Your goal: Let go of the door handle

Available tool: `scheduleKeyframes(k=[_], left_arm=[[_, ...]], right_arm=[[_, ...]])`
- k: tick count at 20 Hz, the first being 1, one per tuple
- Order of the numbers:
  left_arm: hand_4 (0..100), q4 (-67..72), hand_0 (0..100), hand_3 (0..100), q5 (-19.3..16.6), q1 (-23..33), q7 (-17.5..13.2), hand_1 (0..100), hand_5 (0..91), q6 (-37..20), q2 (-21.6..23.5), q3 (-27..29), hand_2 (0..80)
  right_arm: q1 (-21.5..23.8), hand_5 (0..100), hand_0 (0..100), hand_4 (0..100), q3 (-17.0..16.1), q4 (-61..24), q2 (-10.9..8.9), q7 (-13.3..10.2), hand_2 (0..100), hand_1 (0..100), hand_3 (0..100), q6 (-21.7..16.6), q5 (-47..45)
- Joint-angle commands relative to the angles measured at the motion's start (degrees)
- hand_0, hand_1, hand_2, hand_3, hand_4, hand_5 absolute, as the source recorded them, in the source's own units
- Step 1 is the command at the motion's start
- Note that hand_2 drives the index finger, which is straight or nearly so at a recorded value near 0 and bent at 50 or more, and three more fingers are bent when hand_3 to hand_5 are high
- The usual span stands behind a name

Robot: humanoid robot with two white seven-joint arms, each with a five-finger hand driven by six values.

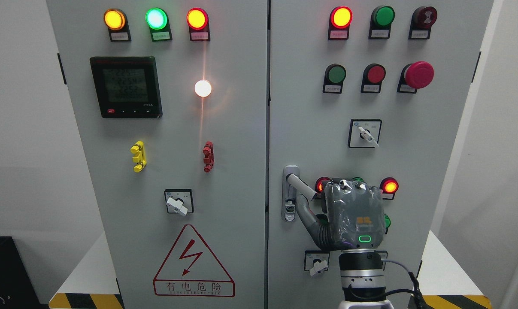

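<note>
While its wrist rises from the bottom edge right of the middle, the right hand (353, 214) stands back-to-camera against the right door (434, 146). Its thumb reaches up-left along the handle (301, 185), which juts from the latch plate (289, 193) near that door's left edge. The other fingers are hidden behind the palm, so I cannot tell whether the grip is closed or already slack. If the thumb is still hooked when the arm draws back, it could drag the lever or tug the door. Knuckles could also brush the red lamp (389, 186) just beside them. Higher up sits the selector switch (365, 134).
</note>
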Motion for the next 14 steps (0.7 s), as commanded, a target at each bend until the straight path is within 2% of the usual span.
scheduleKeyframes(k=[1, 14], left_arm=[[0, 0.0, 12, 0, 0.0, 0.5, 0.0, 56, 0.0, 0.0, 0.1, 0.0, 0.0], [0, 0.0, 12, 0, 0.0, 0.5, 0.0, 56, 0.0, 0.0, 0.0, 0.0, 0.0]], right_arm=[[-0.1, 100, 45, 100, -0.6, -0.1, 0.00, 0.0, 94, 44, 100, 0.1, 0.0], [-0.2, 100, 45, 100, -0.9, -0.6, 0.00, 0.0, 94, 44, 100, 0.1, 0.0]])
